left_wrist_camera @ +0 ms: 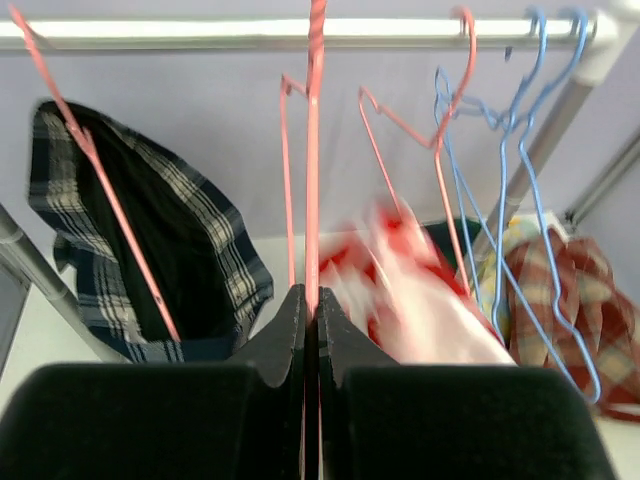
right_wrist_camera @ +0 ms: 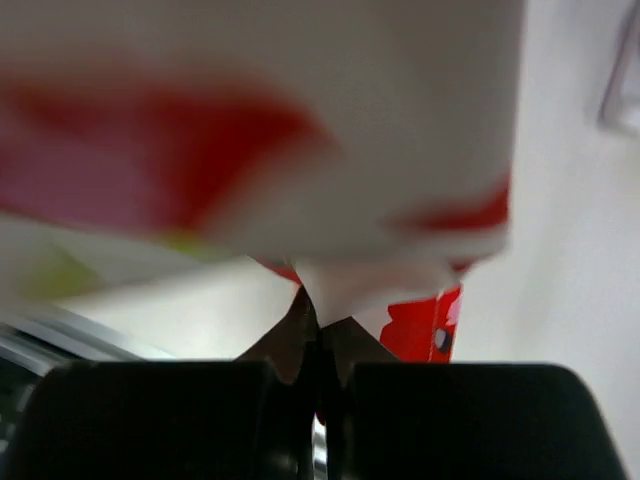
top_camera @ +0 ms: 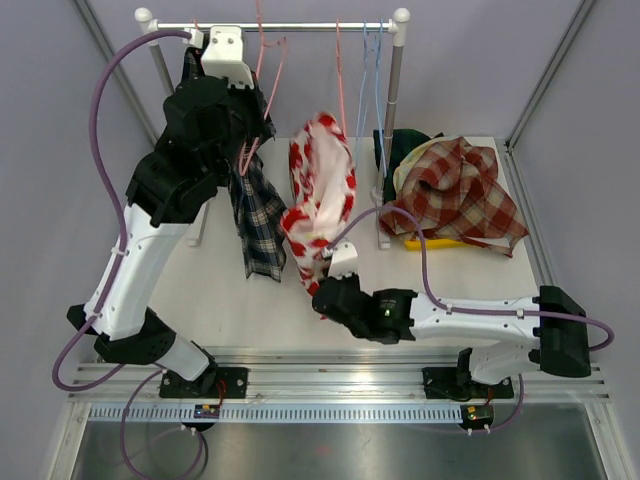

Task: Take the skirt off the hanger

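Note:
The red-and-white skirt (top_camera: 322,190) is off the hangers, swinging from my right gripper; it is blurred in the left wrist view (left_wrist_camera: 425,300) and fills the right wrist view (right_wrist_camera: 260,120). My left gripper (top_camera: 246,152) is raised beside the skirt, shut (left_wrist_camera: 311,300) on the wire of a pink hanger (left_wrist_camera: 314,150). My right gripper (top_camera: 322,288) is low in front of the skirt, shut (right_wrist_camera: 320,322) on its lower edge.
A dark plaid garment (top_camera: 258,225) hangs on a pink hanger at the left (left_wrist_camera: 150,250). Blue hangers (top_camera: 375,80) hang at the rail's right end (left_wrist_camera: 520,170). A red plaid pile (top_camera: 462,190) lies at the right, by the rack's right post (top_camera: 393,110).

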Controlling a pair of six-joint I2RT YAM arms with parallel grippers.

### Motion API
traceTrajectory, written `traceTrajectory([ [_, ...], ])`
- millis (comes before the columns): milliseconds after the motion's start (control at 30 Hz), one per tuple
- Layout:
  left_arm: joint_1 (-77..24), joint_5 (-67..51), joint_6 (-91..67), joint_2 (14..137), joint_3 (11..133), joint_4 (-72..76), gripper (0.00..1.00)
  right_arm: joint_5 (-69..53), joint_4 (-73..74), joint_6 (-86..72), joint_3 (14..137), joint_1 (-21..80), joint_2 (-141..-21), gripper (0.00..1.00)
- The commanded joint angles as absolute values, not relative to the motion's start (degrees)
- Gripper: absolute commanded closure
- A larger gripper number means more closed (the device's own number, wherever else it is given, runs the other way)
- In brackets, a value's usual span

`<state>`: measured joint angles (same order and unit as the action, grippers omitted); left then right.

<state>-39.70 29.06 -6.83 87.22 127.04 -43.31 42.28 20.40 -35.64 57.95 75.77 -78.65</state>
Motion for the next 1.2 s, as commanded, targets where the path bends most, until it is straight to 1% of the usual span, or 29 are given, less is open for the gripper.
traceTrajectory([
  [0, -39.64, 32.25, -3.87, 85.78, 130.87, -37.00, 1.00, 44.20, 26.78, -47.45, 54.06, 78.22, -74.71, 1.00],
  [67, -39.64, 32.26, -4.22, 85.08, 129.82, -37.18, 1.00, 47.45, 29.95, -49.22, 54.75, 78.57, -72.18, 1.00],
  [167, -39.64, 32.26, -4.83, 83.68, 126.05, -37.09, 1.00, 56.84, 40.31, -51.67, 59.40, 78.66, -67.26, 1.00],
  [200, -39.64, 32.34, -5.01, 82.54, 124.82, -37.00, 1.00, 59.74, 46.26, -52.38, 60.98, 78.75, -65.93, 1.00],
  [233, -39.64, 32.52, -5.10, 81.57, 123.59, -36.57, 1.00, 65.42, 48.49, -52.47, 64.04, 78.66, -64.61, 1.00],
  [300, -39.64, 32.69, -5.45, 79.47, 119.37, -36.21, 1.00, 70.38, 50.36, -48.98, 67.05, 78.66, -60.31, 1.00],
  [367, -39.64, 32.96, -5.89, 78.40, 115.77, -35.77, 1.00, 76.45, 46.43, -36.17, 69.95, 78.31, -56.28, 1.00],
  [400, -39.64, 32.96, -6.06, 77.79, 114.62, -35.34, 1.00, 77.94, 39.10, -24.64, 70.40, 77.96, -55.03, 1.00],
  [467, -39.64, 32.78, -6.59, 76.29, 112.77, -34.89, 1.00, 79.37, 29.06, -12.19, 70.05, 75.86, -51.00, 1.00],
  [500, -39.64, 32.78, -6.68, 75.85, 110.94, -34.37, 1.00, 77.28, 20.13, -2.65, 69.61, 72.37, -49.85, 1.00],
  [567, -39.64, 32.78, -7.03, 75.06, 109.43, -33.84, 1.00, 73.76, 13.13, 4.89, 68.99, 67.96, -47.04, 1.00],
  [600, -39.64, 32.78, -7.12, 74.97, 108.29, -33.49, 1.00, 70.69, 9.53, 9.01, 69.43, 62.98, -46.93, 1.00],
  [667, -39.64, 32.61, -7.38, 74.62, 107.32, -33.05, 1.00, 67.25, 8.01, 12.11, 72.93, 58.38, -49.11, 1.00],
  [700, -39.64, 32.61, -7.47, 74.53, 106.53, -32.79, 1.00, 64.63, 7.30, 15.35, 74.52, 54.44, -50.52, 1.00],
  [733, -39.64, 32.52, -7.56, 74.44, 106.18, -32.61, 1.00, 63.64, 7.12, 16.60, 78.01, 52.32, -52.19, 1.00],
  [800, -39.64, 32.17, -7.47, 74.53, 105.73, -32.26, 1.00, 59.44, 5.03, 20.71, 81.02, 48.19, -57.29, 1.00],
  [833, -39.64, 32.17, -7.30, 74.44, 105.73, -32.26, 1.00, 57.76, 4.49, 21.09, 84.17, 42.86, -58.87, 1.00],
  [867, -39.64, 32.17, -7.21, 74.79, 105.73, -32.26, 1.00, 56.00, 5.61, 20.66, 86.29, 39.93, -62.11, 1.00],
  [900, -39.64, 32.17, -7.03, 74.97, 105.91, -32.26, 1.00, 51.46, 6.93, 18.13, 88.57, 36.07, -63.79, 1.00],
  [933, -39.64, 32.17, -6.94, 75.14, 106.08, -32.26, 1.00, 49.42, 8.25, 16.37, 93.47, 32.47, -65.55, 1.00],
  [967, -39.64, 31.73, -6.77, 75.32, 106.87, -32.34, 1.00, 47.22, 10.35, 14.78, 95.78, 25.30, -69.05, 1.00],
  [1000, -39.64, 31.64, -6.68, 75.93, 107.31, -32.52, 1.00, 43.63, 11.07, 11.63, 97.98, 22.01, -71.08, 1.00],
  [1033, -39.64, 31.55, -6.59, 76.20, 107.84, -32.69, 1.00, 42.03, 11.94, 9.86, 102.52, 19.19, -73.02, 1.00],
  [1067, -39.64, 31.55, -6.33, 76.64, 108.97, -32.78, 1.00, 40.53, 13.35, 8.28, 104.40, 14.03, -76.95, 1.00],
  [1167, -39.55, 31.03, -5.63, 78.57, 111.61, -32.96, 1.00, 37.62, 14.41, 3.79, 108.02, 9.33, -83.57, 1.00],
])
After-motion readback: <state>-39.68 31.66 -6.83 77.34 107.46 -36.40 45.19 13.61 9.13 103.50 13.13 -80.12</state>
